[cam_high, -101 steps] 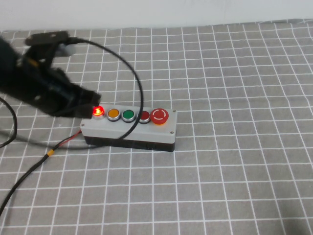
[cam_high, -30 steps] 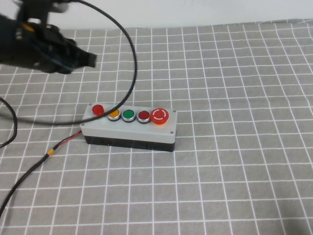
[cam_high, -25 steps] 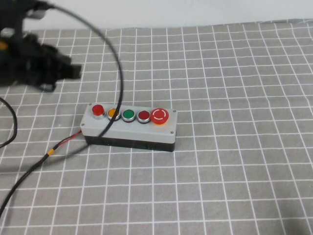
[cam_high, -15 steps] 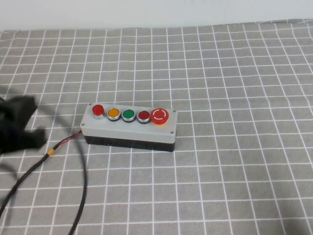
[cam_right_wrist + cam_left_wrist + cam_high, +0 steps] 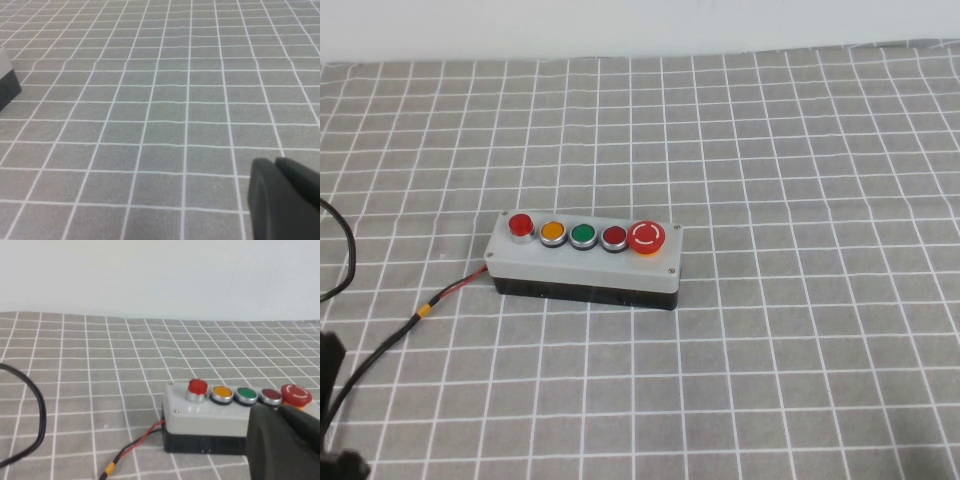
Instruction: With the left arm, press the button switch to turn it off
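Observation:
The button switch (image 5: 521, 224) is the small round bright-red button at the left end of the grey five-button box (image 5: 582, 263); it is not glowing. It also shows in the left wrist view (image 5: 197, 386). My left gripper (image 5: 277, 411) is shut and empty, held high on the near side of the box, well apart from the button. In the high view only a dark piece of the left arm (image 5: 328, 372) shows at the lower left corner. My right gripper (image 5: 275, 163) is shut and empty above bare cloth, far from the box.
The row continues with an orange button (image 5: 552, 231), a green button (image 5: 582, 235), a darker red flat button (image 5: 613, 236) and a large red mushroom button (image 5: 646, 237). A black cable (image 5: 380, 345) and a red wire (image 5: 460, 287) run from the box's left end across the grey checked cloth.
The button's light has gone out. My left arm has lifted off the button, swung away to the left and moved to the lower left corner.

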Controlling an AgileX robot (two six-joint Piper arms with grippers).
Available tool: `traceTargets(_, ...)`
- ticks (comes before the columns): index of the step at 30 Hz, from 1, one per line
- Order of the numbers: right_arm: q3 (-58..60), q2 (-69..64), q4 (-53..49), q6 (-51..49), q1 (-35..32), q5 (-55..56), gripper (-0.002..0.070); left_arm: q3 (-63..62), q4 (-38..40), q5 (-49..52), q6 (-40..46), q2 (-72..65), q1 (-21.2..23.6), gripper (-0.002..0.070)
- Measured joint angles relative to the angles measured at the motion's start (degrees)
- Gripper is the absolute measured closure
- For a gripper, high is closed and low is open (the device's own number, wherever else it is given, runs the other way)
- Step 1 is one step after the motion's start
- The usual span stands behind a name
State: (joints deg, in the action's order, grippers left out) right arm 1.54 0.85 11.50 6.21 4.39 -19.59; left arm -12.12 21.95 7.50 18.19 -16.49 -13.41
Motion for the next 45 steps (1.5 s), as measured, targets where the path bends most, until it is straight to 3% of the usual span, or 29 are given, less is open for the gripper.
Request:
traceTargets(11,0.0,0.0,0.0,0.0,0.0,0.0,0.0694,13.2,0.2,-6.9,-0.3,4.6,0.0,0.0678)
traceTargets(33,0.0,0.0,0.0,0.0,0.0,0.0,0.0694,13.6,0.1,-7.1,-0.7,4.7,0.0,0.0678)
traceTargets(45,0.0,0.0,0.0,0.0,0.0,0.0,0.0694,13.6,-15.9,-7.1,-4.9,8.9,1.2,0.0678)
